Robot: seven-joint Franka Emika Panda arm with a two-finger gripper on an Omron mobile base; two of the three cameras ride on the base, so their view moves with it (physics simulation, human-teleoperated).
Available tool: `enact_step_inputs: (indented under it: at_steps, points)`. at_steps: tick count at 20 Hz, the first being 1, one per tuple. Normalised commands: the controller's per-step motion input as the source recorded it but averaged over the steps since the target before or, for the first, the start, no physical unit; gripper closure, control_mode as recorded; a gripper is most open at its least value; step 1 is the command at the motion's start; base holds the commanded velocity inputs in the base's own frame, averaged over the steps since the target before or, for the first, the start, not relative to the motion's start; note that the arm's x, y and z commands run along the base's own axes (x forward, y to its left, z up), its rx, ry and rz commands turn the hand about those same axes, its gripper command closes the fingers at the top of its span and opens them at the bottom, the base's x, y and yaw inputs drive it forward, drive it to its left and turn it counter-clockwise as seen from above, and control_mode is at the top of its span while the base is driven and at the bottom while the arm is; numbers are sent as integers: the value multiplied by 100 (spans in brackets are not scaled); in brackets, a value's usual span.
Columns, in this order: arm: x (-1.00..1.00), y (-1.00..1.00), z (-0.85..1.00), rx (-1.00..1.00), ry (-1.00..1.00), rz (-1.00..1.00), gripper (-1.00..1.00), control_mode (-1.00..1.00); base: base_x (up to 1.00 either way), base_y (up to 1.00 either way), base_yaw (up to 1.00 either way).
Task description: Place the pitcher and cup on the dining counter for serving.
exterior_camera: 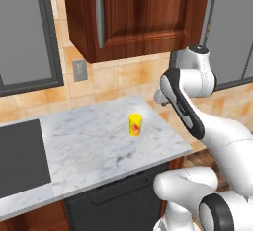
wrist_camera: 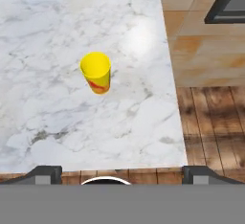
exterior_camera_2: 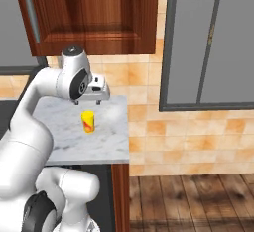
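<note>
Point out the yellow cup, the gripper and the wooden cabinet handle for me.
cup point(wrist_camera: 96, 72), hand view, on its yellow side just under the rim.
gripper point(exterior_camera_2: 98, 100), right base view, between its fingertips.
cabinet handle point(exterior_camera: 100, 17), left base view, on the middle of the bar.

Count, all views:
- cup point(exterior_camera: 136, 125): 1, yellow with red-orange mark, standing on the worktop.
- worktop point(exterior_camera: 94, 151): 1, white-grey marble.
- wall cabinet point(exterior_camera: 133, 15): 1, reddish-brown wood, with 1 metal handle point(exterior_camera: 100, 17).
- wall socket point(exterior_camera: 79, 70): 1.
- pincer point(exterior_camera_2: 92, 100): 1, with 2 dark fingertips point(wrist_camera: 45, 174).
- dark flat panel point(exterior_camera: 20, 158) left of the marble: 1.
</note>
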Motion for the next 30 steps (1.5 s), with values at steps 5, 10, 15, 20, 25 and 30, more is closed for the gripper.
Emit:
enact_step_inputs:
  at_steps: [5,10,15,20,25,30]
  points:
    - [60,28,-58,3,9,0,-100,-100,0,0,0]
    - [61,33,-53,3,2,-1,-100,-100,0,0,0]
    - [62,19,-64,0,1,-9,-100,-100,0,0,0]
    - [59,17,-46,0,0,-9,-100,-100,0,0,0]
    - [40,5,-48,0,1,-7,-100,-100,0,0,0]
    - [25,0,-47,0,2,-5,-100,-100,0,0,0]
